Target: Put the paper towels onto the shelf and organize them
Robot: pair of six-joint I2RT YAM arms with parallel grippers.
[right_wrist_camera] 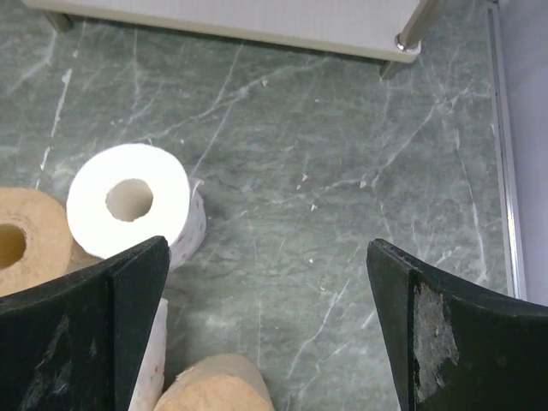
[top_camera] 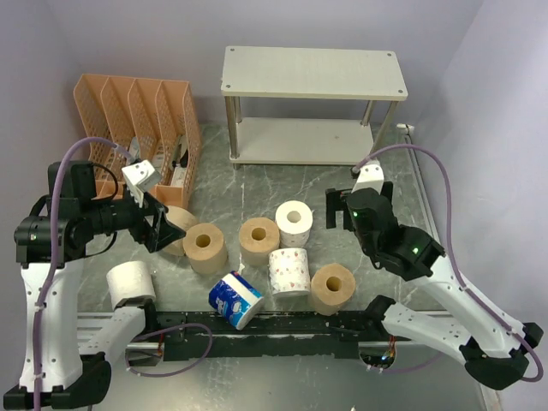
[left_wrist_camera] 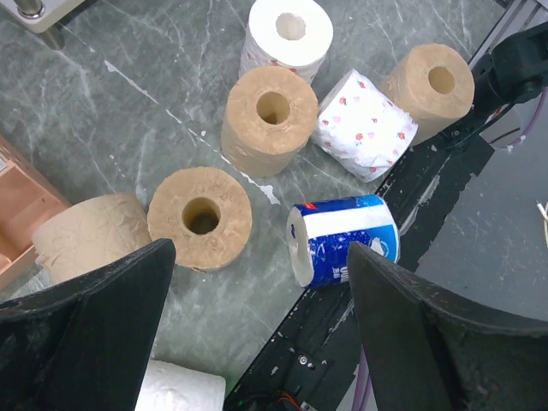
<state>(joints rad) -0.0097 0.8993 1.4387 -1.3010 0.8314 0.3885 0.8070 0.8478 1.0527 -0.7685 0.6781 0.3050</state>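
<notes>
Soft paper on hollow cores: the rolls (top_camera: 259,240) should be light, squashy and slightly grippy. I judge a gentle pinch across the outer wall safest, or one finger down the core; a hard squeeze would dent them. They sit on the table (top_camera: 257,175) in front of the shelf (top_camera: 312,73), none on its boards. The left gripper (top_camera: 163,229) hangs with fingers spread wide, holding nothing, over a tan roll (left_wrist_camera: 200,218) standing on end and a blue roll (left_wrist_camera: 342,240) lying on its side. The right gripper (top_camera: 336,210) is likewise spread and bare, just beside a white roll (right_wrist_camera: 128,201). The upright ones offer the easier hold; the blue one may roll away.
</notes>
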